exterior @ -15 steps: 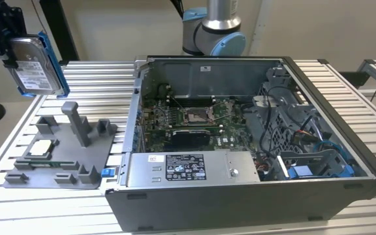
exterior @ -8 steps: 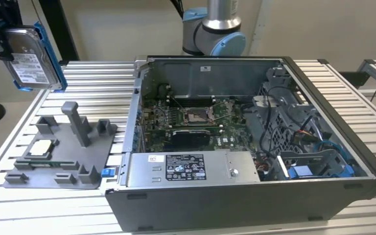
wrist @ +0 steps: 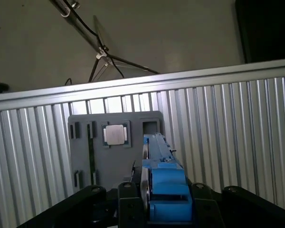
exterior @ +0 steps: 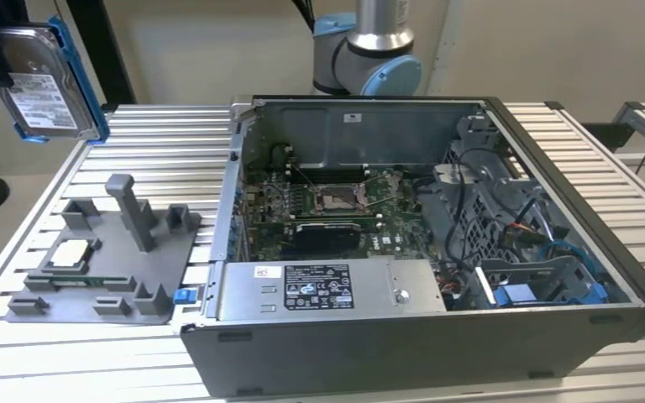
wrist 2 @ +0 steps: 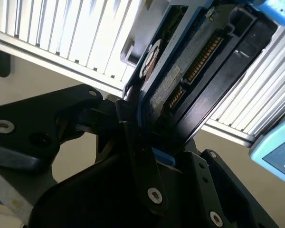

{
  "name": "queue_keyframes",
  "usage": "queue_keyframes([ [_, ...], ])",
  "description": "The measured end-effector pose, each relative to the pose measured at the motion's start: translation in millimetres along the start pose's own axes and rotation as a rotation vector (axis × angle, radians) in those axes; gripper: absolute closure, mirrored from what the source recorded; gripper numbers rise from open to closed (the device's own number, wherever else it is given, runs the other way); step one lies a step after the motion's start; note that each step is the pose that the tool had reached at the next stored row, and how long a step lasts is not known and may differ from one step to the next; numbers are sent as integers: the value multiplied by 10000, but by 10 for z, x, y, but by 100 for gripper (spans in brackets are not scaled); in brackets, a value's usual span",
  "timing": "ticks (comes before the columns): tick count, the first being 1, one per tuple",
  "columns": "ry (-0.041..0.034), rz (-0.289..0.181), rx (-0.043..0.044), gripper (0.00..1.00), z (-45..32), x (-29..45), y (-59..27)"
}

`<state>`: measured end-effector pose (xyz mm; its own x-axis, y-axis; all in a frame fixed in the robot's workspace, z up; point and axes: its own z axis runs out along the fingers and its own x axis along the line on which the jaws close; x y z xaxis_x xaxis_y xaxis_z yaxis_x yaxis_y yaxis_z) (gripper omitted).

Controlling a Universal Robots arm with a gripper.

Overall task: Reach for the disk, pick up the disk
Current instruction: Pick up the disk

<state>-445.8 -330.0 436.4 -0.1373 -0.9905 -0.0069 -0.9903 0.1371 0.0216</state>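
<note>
The disk (exterior: 44, 84) hangs in the air well above the grey fixture (exterior: 110, 260), touching neither it nor the table (exterior: 154, 134). It stands on edge, its white label facing the camera of the exterior view and a blue rail running down the long edge nearer the computer case.

The pincer (wrist 2: 149, 142) is closed on the disk. In the second wrist view the black fingers (wrist 2: 133, 137) press against the drive's flat sides near one end, with the connector end of the disk (wrist 2: 190, 71) jutting out beyond them. In the first wrist view the disk (wrist: 161, 161) shows edge-on, blue rail uppermost, directly over the fixture (wrist: 118, 161) far below.

On the fixture, a small square silver chip (exterior: 70, 253) lies in a recess near the middle of one edge, and several posts stand up from the plate. Just beside the fixture sits an open computer case (exterior: 435, 336) with its board and cables exposed. Beyond the case from the fixture rises the base of the robot arm (exterior: 365, 59).
</note>
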Motion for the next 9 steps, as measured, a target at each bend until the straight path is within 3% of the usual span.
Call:
queue_keyframes([
  [9,-1,0,1,100,-284,-2,6],
])
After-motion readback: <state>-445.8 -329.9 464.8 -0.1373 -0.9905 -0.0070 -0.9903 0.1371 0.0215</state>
